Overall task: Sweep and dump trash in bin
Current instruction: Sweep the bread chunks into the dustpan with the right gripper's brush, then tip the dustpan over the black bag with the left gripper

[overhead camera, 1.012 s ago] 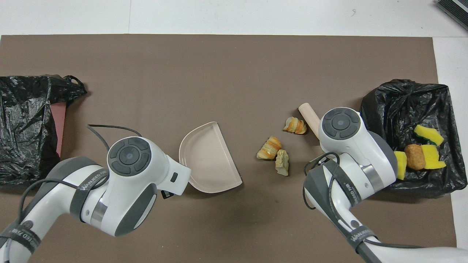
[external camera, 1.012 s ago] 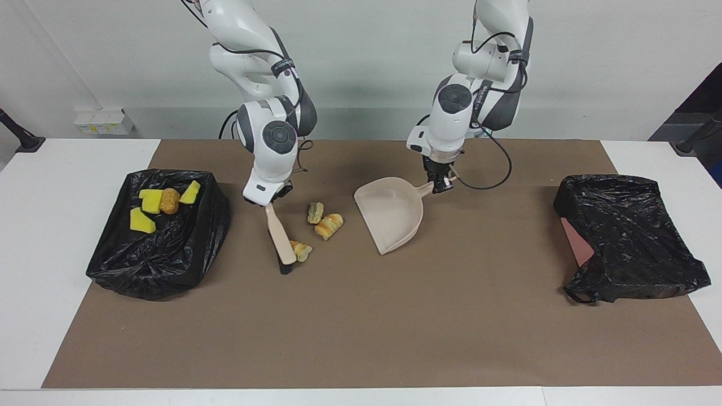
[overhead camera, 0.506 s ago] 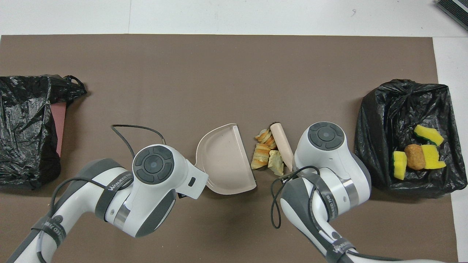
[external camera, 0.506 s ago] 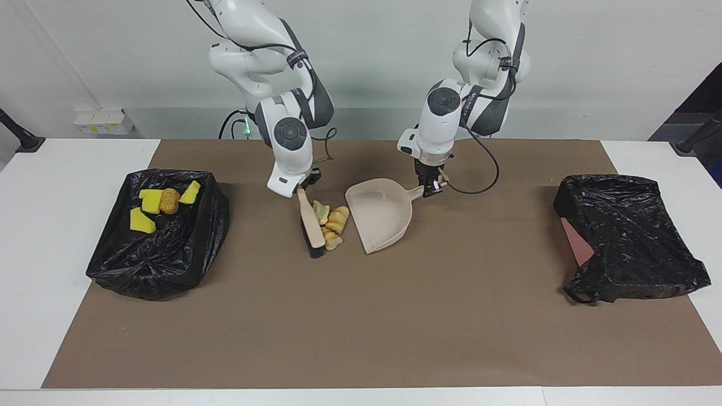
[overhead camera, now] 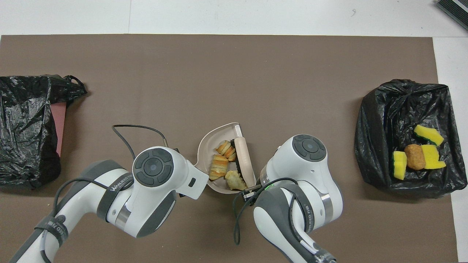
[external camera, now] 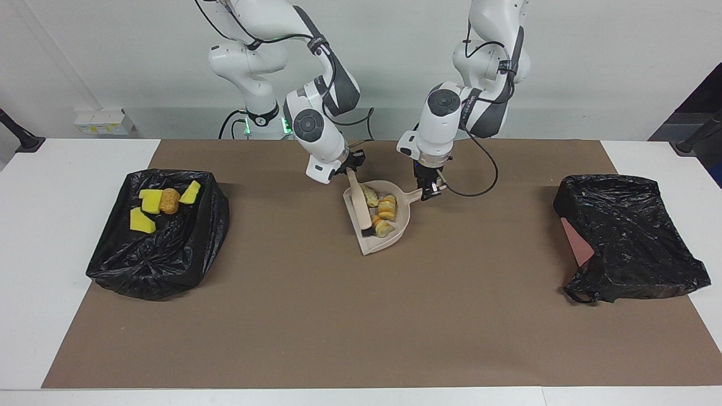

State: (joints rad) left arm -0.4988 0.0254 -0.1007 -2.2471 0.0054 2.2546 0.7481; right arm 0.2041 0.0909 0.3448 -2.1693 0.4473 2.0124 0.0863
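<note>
Facing view: left fingers (external camera: 430, 192) clamp smooth beige dustpan (external camera: 395, 237), right fingers (external camera: 351, 168) clamp brush (external camera: 357, 200) beside ridged bread scraps (external camera: 386, 210).

A brown mat (external camera: 361, 316) covers the white table (external camera: 51, 186), a white box (external camera: 103, 121) sits behind the table on the right arm's side, and a dark object (overhead camera: 453, 9) occupies one table corner.

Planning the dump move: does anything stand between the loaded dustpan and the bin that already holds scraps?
Only the brush at the dustpan's mouth and the right arm holding it, toward that bin; the mat between shows nothing else.
</note>
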